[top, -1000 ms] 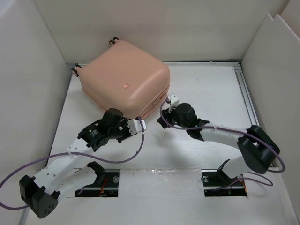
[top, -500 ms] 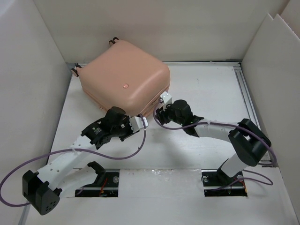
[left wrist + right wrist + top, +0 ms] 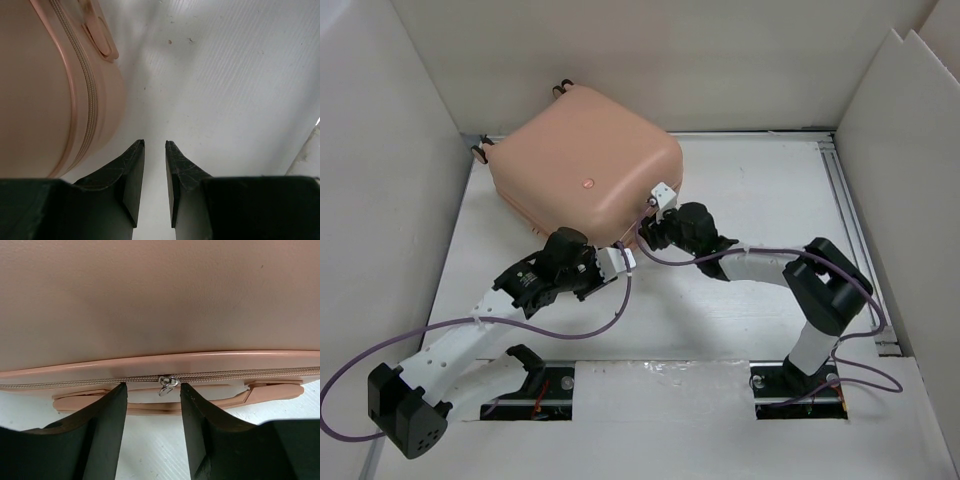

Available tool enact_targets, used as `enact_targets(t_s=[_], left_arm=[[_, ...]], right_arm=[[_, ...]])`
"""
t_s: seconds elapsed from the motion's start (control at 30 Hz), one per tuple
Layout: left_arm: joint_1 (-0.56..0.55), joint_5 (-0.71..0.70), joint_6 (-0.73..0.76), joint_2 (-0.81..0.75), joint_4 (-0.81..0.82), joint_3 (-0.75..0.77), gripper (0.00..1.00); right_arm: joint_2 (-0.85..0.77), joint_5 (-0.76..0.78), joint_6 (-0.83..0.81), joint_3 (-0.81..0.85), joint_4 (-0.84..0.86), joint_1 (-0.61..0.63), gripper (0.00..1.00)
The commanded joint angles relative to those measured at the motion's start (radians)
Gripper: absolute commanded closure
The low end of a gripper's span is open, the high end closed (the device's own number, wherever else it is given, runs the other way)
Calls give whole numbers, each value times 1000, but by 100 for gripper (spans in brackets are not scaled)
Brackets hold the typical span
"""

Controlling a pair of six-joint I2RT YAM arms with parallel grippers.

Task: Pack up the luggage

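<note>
The pink suitcase (image 3: 585, 165) lies zipped shut at the far left of the table (image 3: 760, 190). The right gripper (image 3: 152, 390) is about half open at its front seam, a finger on either side of the metal zipper pull (image 3: 167, 384), not touching it. The left gripper (image 3: 155, 145) sits just beside the suitcase's corner, its fingers a narrow gap apart and holding nothing.

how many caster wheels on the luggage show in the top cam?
2. The far wheel sticks out at the back edge of the luggage; the left wheel at its left corner. Others may be hidden underneath.
</note>
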Motion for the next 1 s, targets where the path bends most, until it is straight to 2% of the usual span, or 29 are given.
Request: enact_targets(t_s=[0.0, 0.17, 0.27, 0.3, 0.47, 0.63, 0.8, 0.87, 0.9, 0.97], left_arm=[[-1, -11, -14, -6, 21, 11, 79], [-1, -11, -14, -6, 21, 11, 79], [-1, -11, -14, -6, 21, 11, 79], [-1, -11, -14, -6, 21, 11, 79], [-1, -20, -14, 13, 30, 20, 79], [-1, -53, -56, 86, 26, 95, 78], [-171, -203, -47, 178, 36, 189, 78], [-187, -203, -47, 213, 37, 241, 78], [-187, -203, -47, 252, 37, 263, 78], [-187, -191, -56, 281, 26, 310, 78]], right_arm=[[8, 24, 23, 50, 58, -3, 49], [8, 33, 23, 59, 17, -3, 55], [8, 47, 23, 38, 17, -14, 72], [8, 57, 23, 28, 44, -14, 81], [-20, 105, 23, 2, 98, -23, 100], [-20, 122, 14, -7, 98, -92, 100], [-20, 31, -6, 13, 74, -147, 100], [-11, -42, -35, 25, 74, -147, 100], [-11, -59, -65, 34, 74, -147, 91], [-11, -68, -92, 19, 74, -135, 81]])
